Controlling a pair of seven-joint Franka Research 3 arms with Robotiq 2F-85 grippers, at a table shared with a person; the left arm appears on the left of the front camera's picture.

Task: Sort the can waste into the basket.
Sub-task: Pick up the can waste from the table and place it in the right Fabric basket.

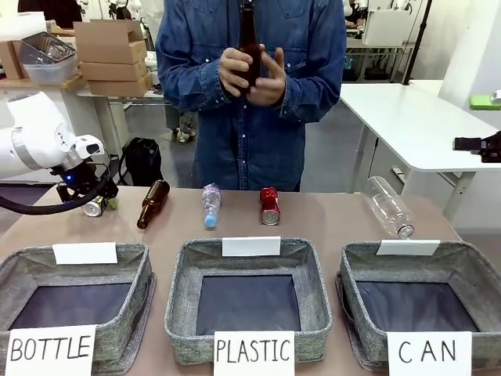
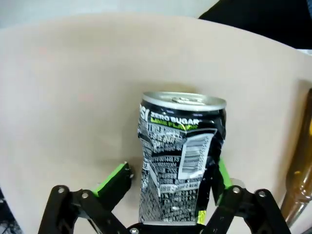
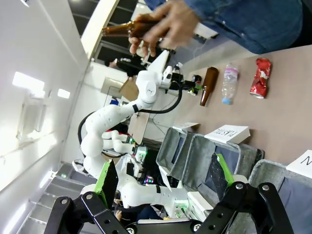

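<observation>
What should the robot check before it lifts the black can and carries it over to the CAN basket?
1. Black can between the left gripper's fingers: ok.
2. Both pads pressing on the can: not ok; one pad stands apart from it.
3. Brown bottle out of the way: cannot tell; it lies close beside the can.
4. Room in the CAN basket: ok; nothing is in it.
5. Person's hands away from the table: ok; they hold a second bottle up high.
6. Right gripper free: ok; it is open and holds nothing.
</observation>
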